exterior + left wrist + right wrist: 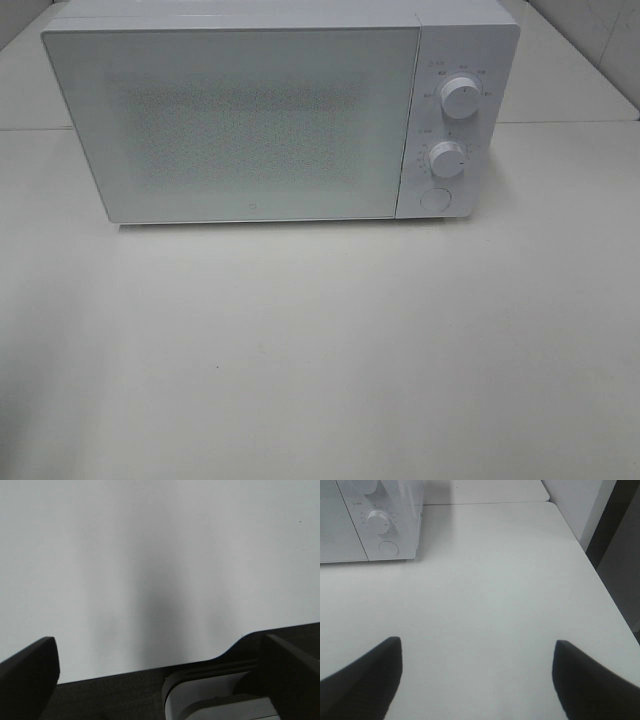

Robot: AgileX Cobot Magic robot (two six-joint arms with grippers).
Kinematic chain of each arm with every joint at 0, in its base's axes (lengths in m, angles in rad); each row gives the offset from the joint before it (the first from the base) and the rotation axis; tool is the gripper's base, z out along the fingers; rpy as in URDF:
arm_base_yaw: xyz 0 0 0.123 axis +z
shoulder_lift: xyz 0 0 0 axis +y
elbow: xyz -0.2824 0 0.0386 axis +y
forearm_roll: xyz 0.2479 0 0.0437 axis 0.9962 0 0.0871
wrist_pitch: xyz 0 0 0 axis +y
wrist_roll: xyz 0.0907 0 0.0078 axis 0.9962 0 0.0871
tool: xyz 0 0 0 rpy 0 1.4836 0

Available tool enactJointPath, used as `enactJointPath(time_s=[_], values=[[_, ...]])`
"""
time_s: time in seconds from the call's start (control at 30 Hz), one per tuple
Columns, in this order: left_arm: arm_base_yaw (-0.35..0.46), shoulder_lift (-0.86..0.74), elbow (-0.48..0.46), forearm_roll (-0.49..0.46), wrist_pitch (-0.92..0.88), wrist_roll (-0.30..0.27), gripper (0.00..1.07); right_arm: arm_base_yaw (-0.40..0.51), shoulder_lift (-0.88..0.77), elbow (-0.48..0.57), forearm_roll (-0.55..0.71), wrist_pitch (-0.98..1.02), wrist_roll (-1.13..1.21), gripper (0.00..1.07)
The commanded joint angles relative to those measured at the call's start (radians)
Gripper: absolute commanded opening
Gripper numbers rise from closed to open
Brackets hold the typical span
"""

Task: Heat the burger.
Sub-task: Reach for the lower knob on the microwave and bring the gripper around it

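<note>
The burger is out of view in all three views. A white microwave (pixel 250 120) stands at the back of the white table (pixel 320 340) with its door shut. Its two knobs, upper knob (pixel 459 96) and lower knob (pixel 447 159), and a round button (pixel 435 198) are on its right panel. The microwave's corner also shows in the right wrist view (pixel 370 520). Neither arm shows in the exterior high view. My left gripper (pixel 160 680) is open and empty above the table's edge. My right gripper (pixel 477 680) is open and empty above the table, to the right of the microwave.
The table's right edge (pixel 600 580) drops off beside a dark gap. In the left wrist view a table edge (pixel 150 669) borders a dark floor and a grey-white base part (pixel 215 700). A tiled wall (pixel 600 40) stands at the back right.
</note>
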Motion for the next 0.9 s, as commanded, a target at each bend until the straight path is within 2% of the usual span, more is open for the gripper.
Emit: enactJointPath(time_s=[0.03,0.07,0.23,0.4,0.47,0.5,0.53,0.83,0.9], values=[[0.004,-0.164,0.022,-0.020,0.035,-0.003,1.05,-0.005,-0.030,0.001,0.005,-0.006,0.001,0.73],[0.004,-0.164,0.022,-0.020,0.035,-0.003,1.05,-0.005,-0.030,0.001,0.005,-0.006,0.001,0.73],[0.004,-0.391,0.027,-0.021,0.039,-0.003,1.05,-0.005,-0.030,0.001,0.005,-0.006,0.001,0.73],[0.004,-0.523,0.027,0.007,0.039,-0.019,1.05,-0.005,-0.030,0.001,0.005,-0.006,0.001,0.73],[0.004,-0.544,0.027,0.022,0.039,-0.030,1.05,-0.005,-0.030,0.001,0.005,-0.006,0.001,0.73],[0.004,-0.580,0.028,0.065,0.039,-0.074,1.05,-0.005,-0.030,0.001,0.005,-0.006,0.001,0.73],[0.004,-0.598,0.028,0.079,0.039,-0.092,1.05,-0.005,-0.030,0.001,0.005,-0.006,0.001,0.73],[0.004,-0.751,0.028,0.105,0.039,-0.109,1.05,-0.005,-0.030,0.001,0.005,-0.006,0.001,0.73],[0.004,-0.741,0.028,0.114,0.039,-0.110,1.05,-0.005,-0.030,0.001,0.005,-0.006,0.001,0.73]])
